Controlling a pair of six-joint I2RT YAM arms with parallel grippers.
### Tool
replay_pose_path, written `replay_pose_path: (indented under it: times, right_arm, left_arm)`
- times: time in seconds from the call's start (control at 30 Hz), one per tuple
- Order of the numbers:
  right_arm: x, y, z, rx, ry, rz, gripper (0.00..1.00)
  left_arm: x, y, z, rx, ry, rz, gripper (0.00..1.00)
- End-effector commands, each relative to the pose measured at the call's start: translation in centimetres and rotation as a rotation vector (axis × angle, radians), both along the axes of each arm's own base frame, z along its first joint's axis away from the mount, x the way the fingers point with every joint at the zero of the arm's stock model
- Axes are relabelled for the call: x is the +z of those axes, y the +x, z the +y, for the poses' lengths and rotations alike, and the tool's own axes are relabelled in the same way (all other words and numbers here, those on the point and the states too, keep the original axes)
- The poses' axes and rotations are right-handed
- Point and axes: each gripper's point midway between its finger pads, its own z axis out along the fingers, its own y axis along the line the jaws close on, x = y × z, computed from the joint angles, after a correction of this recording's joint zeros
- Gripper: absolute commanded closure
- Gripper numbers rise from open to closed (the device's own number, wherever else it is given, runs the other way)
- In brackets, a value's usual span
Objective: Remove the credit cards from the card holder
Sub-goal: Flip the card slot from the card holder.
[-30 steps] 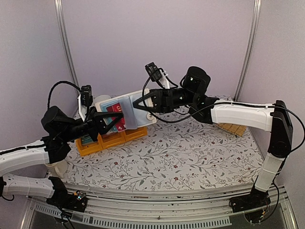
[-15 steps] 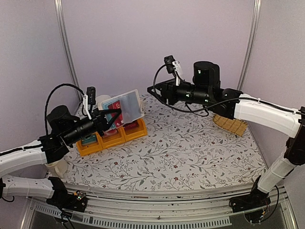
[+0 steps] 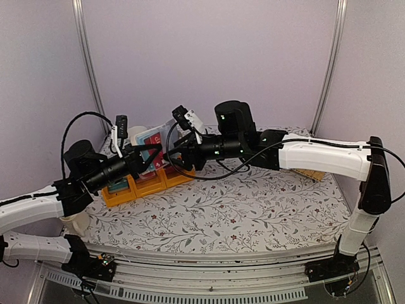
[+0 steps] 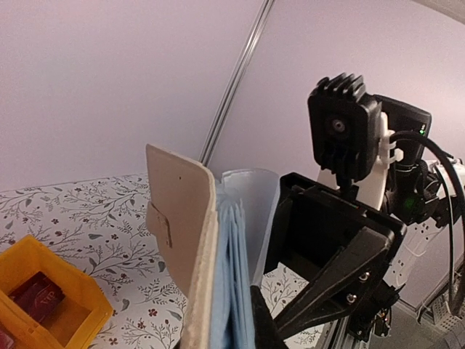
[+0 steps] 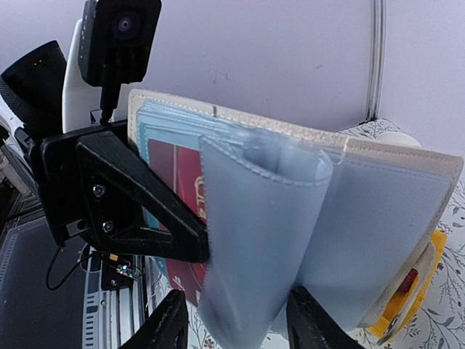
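My left gripper (image 3: 149, 158) is shut on the card holder (image 3: 159, 135) and holds it upright above the yellow bins. In the left wrist view its whitish cover (image 4: 182, 240) and pale blue leaves (image 4: 234, 291) stand edge-on beside my finger (image 4: 265, 327). My right gripper (image 3: 173, 155) is open at the holder's open side. In the right wrist view (image 5: 243, 323) its fingers (image 5: 173, 320) straddle a curled pale blue leaf (image 5: 254, 240) without pinching it. A red credit card (image 5: 182, 189) shows in a sleeve behind that leaf. Another red card (image 4: 36, 294) lies in a bin.
A row of yellow bins (image 3: 152, 185) stands under the holder at the table's back left. A woven straw basket (image 3: 313, 172) lies at the back right, partly behind the right arm. A white cup (image 3: 79, 223) stands by the left arm. The floral tablecloth (image 3: 240, 209) covers the table.
The right gripper pulled away up and to the right, letting go of the holder. It has now swung back left and lower, with its open fingers around a leaf. The left arm barely moved.
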Motion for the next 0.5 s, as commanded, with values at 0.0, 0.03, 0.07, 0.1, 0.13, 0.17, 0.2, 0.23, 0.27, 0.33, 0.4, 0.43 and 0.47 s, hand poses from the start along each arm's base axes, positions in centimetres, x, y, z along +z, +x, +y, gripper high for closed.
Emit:
replay_pose_path:
  times: [0.0, 0.03, 0.07, 0.1, 0.13, 0.17, 0.2, 0.23, 0.27, 0.33, 0.4, 0.43, 0.47]
  right_arm:
    - [1.3, -0.4, -0.1, 0.02, 0.02, -0.001, 0.62]
    - [1.3, -0.2, -0.2, 0.011, 0.021, -0.004, 0.7]
    - [1.3, -0.1, -0.3, 0.002, 0.021, -0.005, 0.81]
    - [1.2, -0.1, -0.3, -0.002, 0.02, -0.004, 0.9]
    - [1.3, 0.0, -0.4, -0.004, 0.021, -0.002, 0.96]
    - [1.4, 0.0, -0.5, 0.0, 0.025, 0.003, 0.97]
    - [1.6, -0.1, -0.8, 0.011, 0.032, 0.012, 0.98]
    - [1.6, -0.1, -1.1, 0.025, 0.04, 0.024, 0.98]
    - [1.9, -0.1, -1.5, 0.04, 0.054, 0.034, 0.98]
    - [2.4, -0.1, -2.8, 0.082, 0.102, 0.068, 0.98]
    - [3.3, 0.1, -4.6, 0.133, 0.178, 0.124, 0.98]
    - [3.1, 0.1, -5.2, 0.155, 0.187, 0.156, 0.97]
    - [3.1, 0.1, -5.5, 0.168, 0.2, 0.183, 0.87]
  left_arm:
    - [2.2, -1.8, -0.6, -0.099, -0.109, -0.038, 1.0]
    - [2.2, -1.9, -0.7, -0.109, -0.112, -0.033, 1.0]
    - [2.1, -2.0, -0.8, -0.117, -0.114, -0.029, 1.0]
    - [2.2, -2.2, -0.9, -0.133, -0.118, -0.028, 1.0]
    - [2.1, -2.3, -1.1, -0.143, -0.122, -0.022, 1.0]
    - [2.1, -2.3, -1.1, -0.15, -0.127, -0.015, 1.0]
    - [2.1, -2.4, -1.1, -0.157, -0.134, -0.007, 1.0]
    - [1.9, -2.3, -1.1, -0.159, -0.139, 0.003, 1.0]
    - [1.9, -2.4, -1.0, -0.162, -0.147, 0.011, 1.0]
    - [1.7, -2.6, -0.8, -0.17, -0.156, 0.018, 1.0]
    - [1.4, -2.7, -0.7, -0.176, -0.157, 0.027, 1.0]
    - [1.4, -2.8, -0.7, -0.18, -0.16, 0.028, 1.0]
    - [1.2, -2.8, -0.7, -0.183, -0.16, 0.034, 1.0]
